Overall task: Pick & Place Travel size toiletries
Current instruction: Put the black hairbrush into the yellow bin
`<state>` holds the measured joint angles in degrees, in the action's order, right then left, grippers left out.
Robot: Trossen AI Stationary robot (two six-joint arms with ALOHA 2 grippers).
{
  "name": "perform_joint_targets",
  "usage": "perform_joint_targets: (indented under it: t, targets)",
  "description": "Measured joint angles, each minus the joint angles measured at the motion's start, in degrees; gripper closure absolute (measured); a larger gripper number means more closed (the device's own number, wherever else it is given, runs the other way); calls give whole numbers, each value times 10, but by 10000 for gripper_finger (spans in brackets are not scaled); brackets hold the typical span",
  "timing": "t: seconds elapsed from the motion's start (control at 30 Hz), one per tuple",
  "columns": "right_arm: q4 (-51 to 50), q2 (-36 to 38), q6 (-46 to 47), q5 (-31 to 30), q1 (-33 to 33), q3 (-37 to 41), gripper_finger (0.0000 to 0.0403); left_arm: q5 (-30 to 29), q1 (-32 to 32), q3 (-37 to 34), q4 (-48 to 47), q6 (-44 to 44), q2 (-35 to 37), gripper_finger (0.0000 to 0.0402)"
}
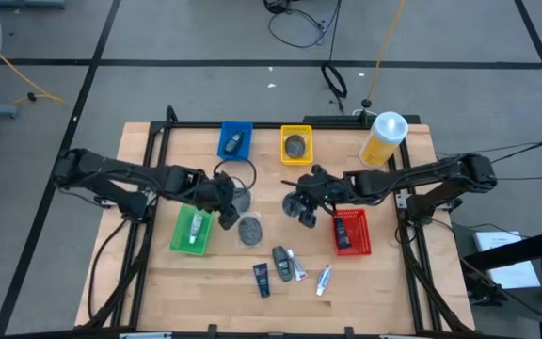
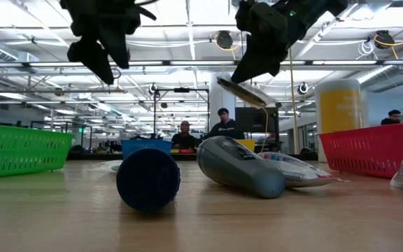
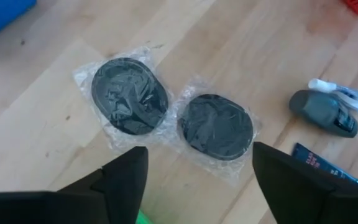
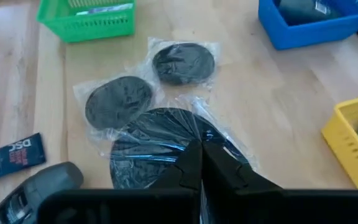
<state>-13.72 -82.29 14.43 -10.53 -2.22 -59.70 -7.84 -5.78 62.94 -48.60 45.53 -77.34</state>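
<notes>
My right gripper (image 4: 201,171) is shut on a round dark disc in clear wrap (image 4: 148,146), held in the air above the table's middle (image 2: 247,91). My left gripper (image 3: 197,180) is open and hovers over two more wrapped discs (image 3: 129,94) (image 3: 215,126) that lie flat on the wood, touching neither. Near the front edge lie a dark grey-blue mini bottle (image 1: 281,261), two small white tubes (image 1: 297,267) (image 1: 324,279) and a black oblong piece (image 1: 262,280). My right gripper pinches the wrapped disc at its edge (image 4: 194,134) between the two shut fingers, coming from above. The disc is lifted clear of the table and sits tilted below the fingers (image 2: 247,91). Whether the fingers are on the disc itself or only on the wrap is hidden by them.
The blue tray (image 1: 235,139) and the yellow tray (image 1: 296,144) stand at the far side, each with an item inside. A green tray (image 1: 193,231) holds a tube at the left; the red tray (image 1: 350,231) is at the right. A big yellow bottle (image 1: 384,138) stands at the far right.
</notes>
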Motion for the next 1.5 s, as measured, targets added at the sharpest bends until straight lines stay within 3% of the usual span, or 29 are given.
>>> perform_joint_targets:
  t: [0.27, 0.5, 0.87, 1.0, 1.5]
  targets:
    - [0, 22, -7, -30, 0, 0, 403, 108, 101, 0, 11, -51, 0, 107]
    - [5, 33, -28, -57, -3, 0, 403, 146, 154, 0, 106, -20, 0, 129]
    - [71, 37, -66, -98, -1, 0, 403, 153, 153, 0, 291, 33, -6, 154]
    - [97, 37, -66, -122, -1, 0, 403, 126, 142, 1, 345, 46, -17, 155]
    - [123, 37, -60, -125, 7, 0, 403, 143, 135, 0, 464, 63, -94, 158]
